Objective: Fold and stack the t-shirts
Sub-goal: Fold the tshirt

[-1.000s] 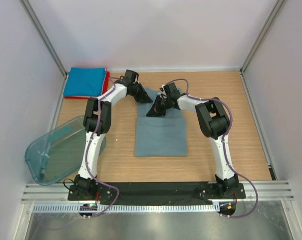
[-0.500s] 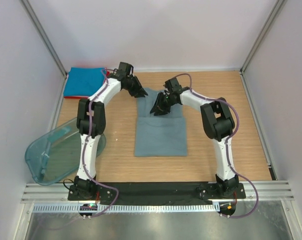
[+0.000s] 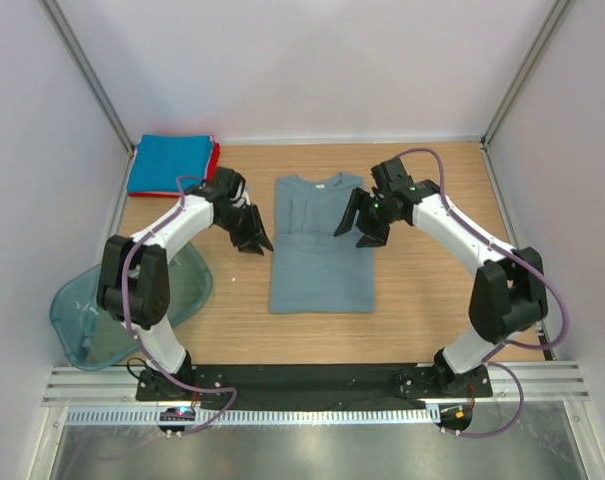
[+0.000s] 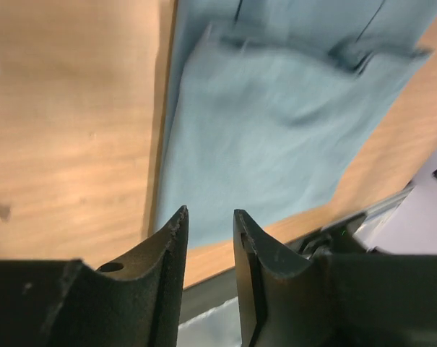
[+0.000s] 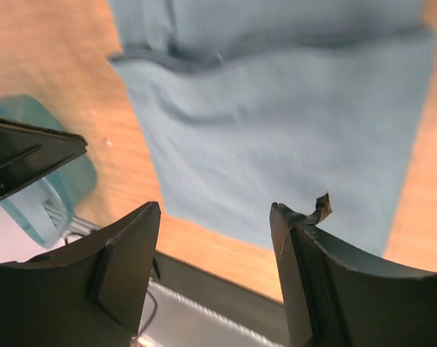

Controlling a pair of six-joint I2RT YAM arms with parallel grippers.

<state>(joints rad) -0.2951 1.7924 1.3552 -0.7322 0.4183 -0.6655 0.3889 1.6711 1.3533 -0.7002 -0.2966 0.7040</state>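
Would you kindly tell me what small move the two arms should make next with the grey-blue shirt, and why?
Probably bring both claws onto the near, folded-end corners of the grey-blue cloth t-shirt and pinch them. It lies flat as a narrow rectangle, sleeves tucked in, already folded crosswise once, and the left claw and right claw hang open and empty near its middle.
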